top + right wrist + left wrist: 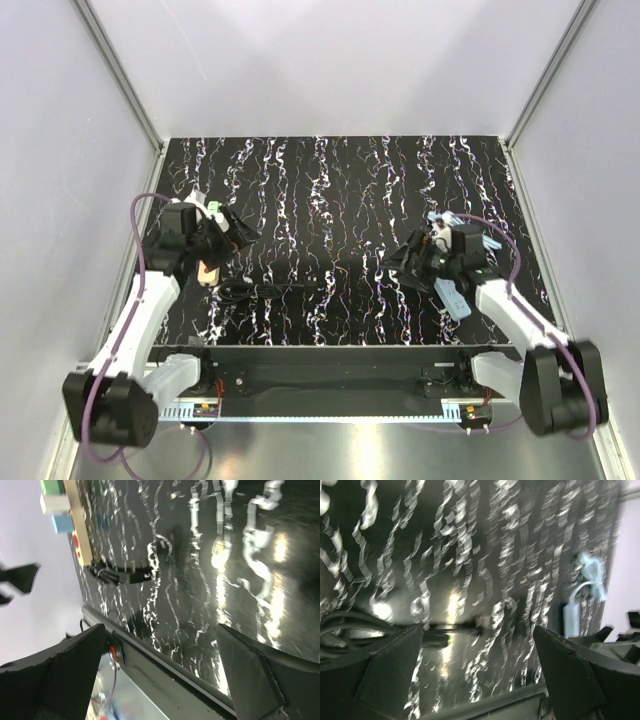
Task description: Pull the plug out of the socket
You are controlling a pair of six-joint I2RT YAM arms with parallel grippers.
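Note:
The socket, a narrow beige-tan power strip (80, 527) with red spots, lies at the left of the table. In the top view its near end (207, 272) shows under my left arm. The plug, a small white cube (50, 502), stands on the strip beside a light blue cube (61, 524). A black cord (120, 575) leaves the strip's end. My left gripper (236, 234) hangs open just right of the strip, with only table and black cord showing between its fingers (390, 670). My right gripper (402, 258) is open at mid-right, facing the strip from well away.
A light blue power strip (450, 296) with a blue cord (446, 217) lies under my right arm, and it also shows in the left wrist view (571, 620). The black cord coils (235, 290) near the front left. White walls enclose the black marbled table (330, 200).

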